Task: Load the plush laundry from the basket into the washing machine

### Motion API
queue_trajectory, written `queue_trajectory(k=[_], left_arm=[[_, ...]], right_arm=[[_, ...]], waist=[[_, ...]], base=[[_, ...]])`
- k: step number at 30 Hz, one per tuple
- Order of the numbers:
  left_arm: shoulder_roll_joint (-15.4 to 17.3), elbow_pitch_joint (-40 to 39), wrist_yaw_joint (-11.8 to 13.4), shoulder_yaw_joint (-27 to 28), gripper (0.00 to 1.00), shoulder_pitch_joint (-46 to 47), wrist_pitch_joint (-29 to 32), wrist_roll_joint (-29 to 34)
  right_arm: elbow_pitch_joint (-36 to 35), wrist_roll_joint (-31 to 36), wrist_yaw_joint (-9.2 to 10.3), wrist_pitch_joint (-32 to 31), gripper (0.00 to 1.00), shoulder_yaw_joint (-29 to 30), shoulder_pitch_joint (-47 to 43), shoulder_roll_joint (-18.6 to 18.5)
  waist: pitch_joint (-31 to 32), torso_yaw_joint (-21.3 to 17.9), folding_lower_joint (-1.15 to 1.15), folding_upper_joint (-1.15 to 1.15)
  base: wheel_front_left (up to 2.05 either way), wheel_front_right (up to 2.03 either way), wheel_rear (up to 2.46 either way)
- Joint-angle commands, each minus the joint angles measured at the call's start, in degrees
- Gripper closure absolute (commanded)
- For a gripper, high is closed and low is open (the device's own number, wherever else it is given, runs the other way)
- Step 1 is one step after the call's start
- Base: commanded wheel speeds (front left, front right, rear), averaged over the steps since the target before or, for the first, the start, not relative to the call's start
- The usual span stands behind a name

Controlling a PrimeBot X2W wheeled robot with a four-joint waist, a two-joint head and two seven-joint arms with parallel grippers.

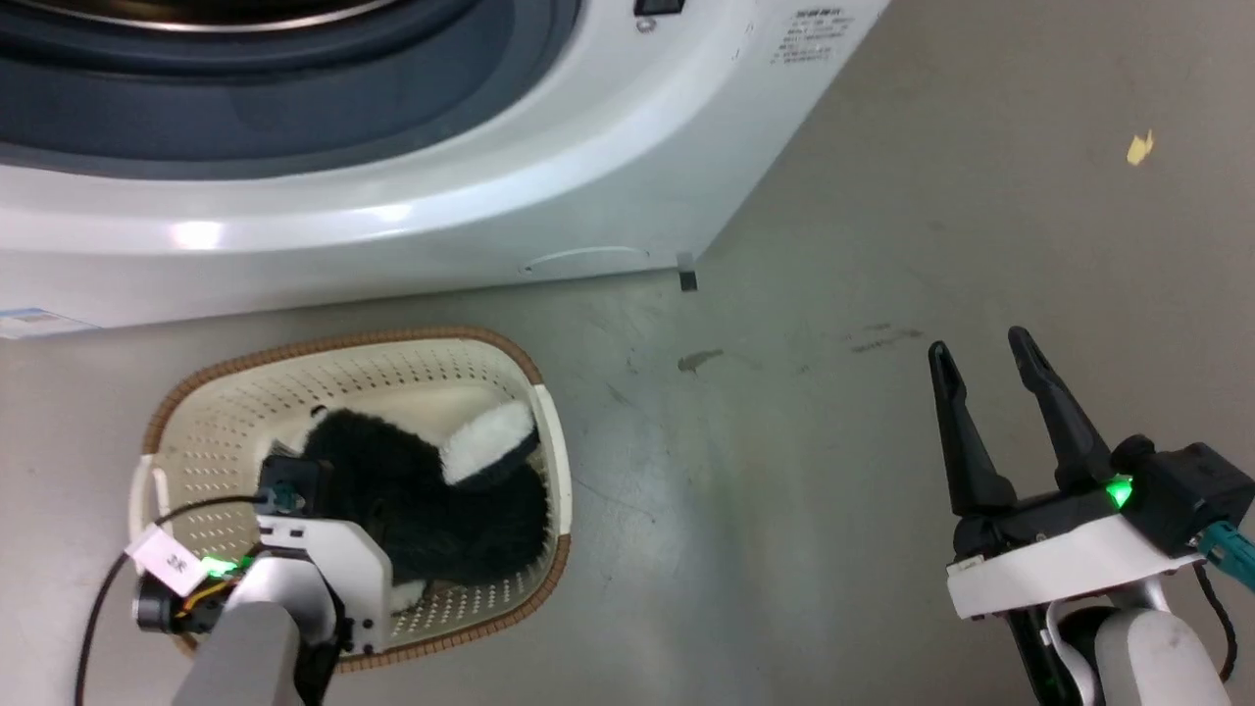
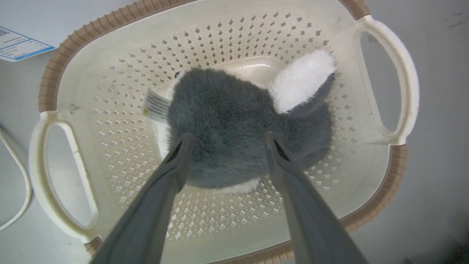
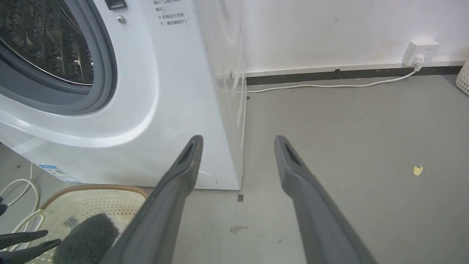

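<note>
The plush laundry [image 1: 431,500] lies bunched on the floor of the basket [image 1: 343,343] at the lower left of the head view, dark fur with a white patch toward the basket's right end. In the left wrist view the plush laundry [image 2: 234,124] sits at frame centre, directly ahead of the left end effector [image 2: 227,137], whose fingers [image 2: 176,165] are spread wide over the dark body. The tips overlap the fur, but I cannot tell whether they press into it. Its long axis seems to run along the basket's [image 2: 110,22] length, left to right in that view, so the fingers appear to open lengthwise rather than across the narrow way. The left arm is plainly the nearer one. The right end effector [image 1: 980,343] hangs at the lower right of the head view, well apart over bare floor [image 1: 784,441], fingers parted and empty. The washing machine [image 1: 392,226] fills the upper left of the head view just beyond the basket, its grey gasket [image 1: 294,108] at the top edge. A lift would likely need to clear the basket's wall and the washer's white lower panel. A yellow scrap [image 1: 1137,147] lies far right, out of the way.
</note>
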State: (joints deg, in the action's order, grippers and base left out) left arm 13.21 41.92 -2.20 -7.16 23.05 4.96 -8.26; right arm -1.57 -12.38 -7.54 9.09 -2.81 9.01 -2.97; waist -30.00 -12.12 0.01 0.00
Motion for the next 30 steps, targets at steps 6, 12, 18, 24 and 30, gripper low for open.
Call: queue_trajectory(k=[6,12,18,24,30], left_arm=[[2.24,5.32,0.34,-1.67,0.0,4.75,1.14,-0.37],[4.24,8.62,1.27,-2.63,0.0,8.17,0.27,-0.72],[5.88,12.6,0.64,-4.46,0.0,11.4,1.3,-0.7],[7.25,16.59,-0.11,-6.0,0.0,14.61,3.06,-1.16],[7.76,20.32,-0.42,-6.3,0.0,17.25,3.27,-2.97]], right_arm=[[-0.6,-2.1,0.04,1.18,0.0,-0.4,2.36,0.07],[-0.85,-3.3,0.04,1.9,0.0,-0.87,3.38,0.07],[-0.99,-4.56,0.04,2.61,0.0,-1.23,4.4,0.07],[-1.14,-5.79,0.04,3.33,0.0,-1.64,5.56,0.08],[-1.27,-7.32,0.05,4.04,0.0,-1.86,6.71,0.08]], waist=[[-3.93,-1.66,-0.01,0.0],[-6.98,-2.95,-0.01,0.0],[-10.05,-4.21,-0.01,0.0],[-13.15,-5.41,-0.01,0.0],[-16.1,-6.65,-0.01,0.0]], base=[[0.0,0.0,0.0],[0.0,0.0,0.0],[0.0,0.0,0.0],[0.0,0.0,0.0],[0.0,0.0,0.0]])
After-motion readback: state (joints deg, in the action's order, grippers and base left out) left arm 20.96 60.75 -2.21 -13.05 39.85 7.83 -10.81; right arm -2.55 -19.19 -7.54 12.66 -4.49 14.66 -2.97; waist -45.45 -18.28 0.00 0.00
